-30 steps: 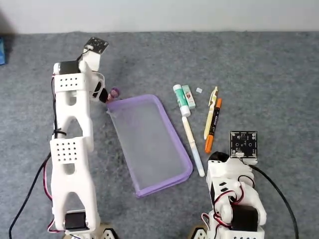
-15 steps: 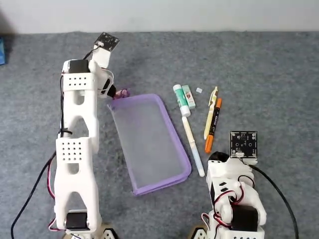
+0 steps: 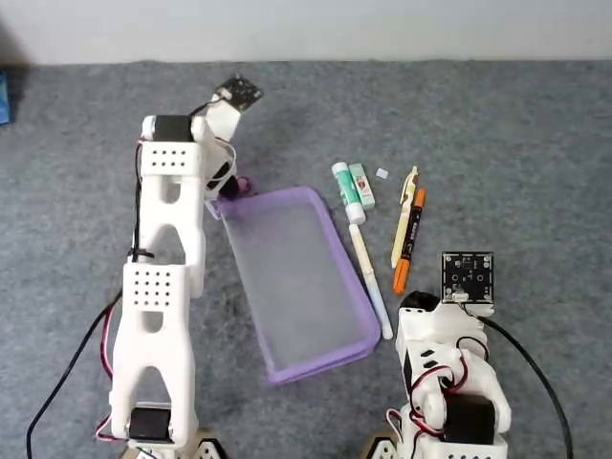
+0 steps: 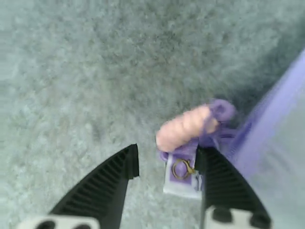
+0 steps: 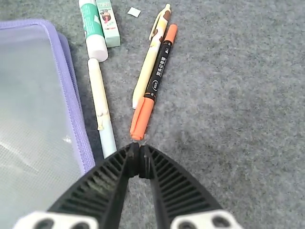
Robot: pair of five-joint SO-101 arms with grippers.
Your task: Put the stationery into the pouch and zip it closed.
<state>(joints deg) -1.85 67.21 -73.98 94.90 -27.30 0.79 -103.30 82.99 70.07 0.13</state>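
Two shifts in the last sec: the left arm [image 3: 172, 239] swung sideways toward the stationery, and the pouch [image 3: 306, 277] slid and turned w/ it. Its long edge now sits just beside the white pen [image 3: 368, 282], maybe touching at the end nearer the arm bases. The right arm didn't budge.

Meaning, imo: the pull dragged the whole pouch instead of running the zip. I can't see any opening along the purple edge, so the pouch prob. isn't open yet. Nothing is inside. The glue stick [image 3: 344, 191], eraser [image 3: 361, 186], cream pen [image 3: 406, 215] and orange marker [image 3: 409, 239] all lie on the table [image 3: 526, 143] beside the pouch. Task is barely started; the pouch likely needs pinning down before the next tug.

Jaws:
- Left gripper [image 4: 167, 152]: apart, moderately wide. The zip pull [image 4: 181, 174] w/ its pink charm [image 4: 183, 131] sits between the fingers, tab against one finger, clear gap to the other. Not clamped.
- Right gripper [image 5: 139, 162]: tips together, holding nothing, parked low over the table just short of the orange marker's capped end, not touching it afaict.
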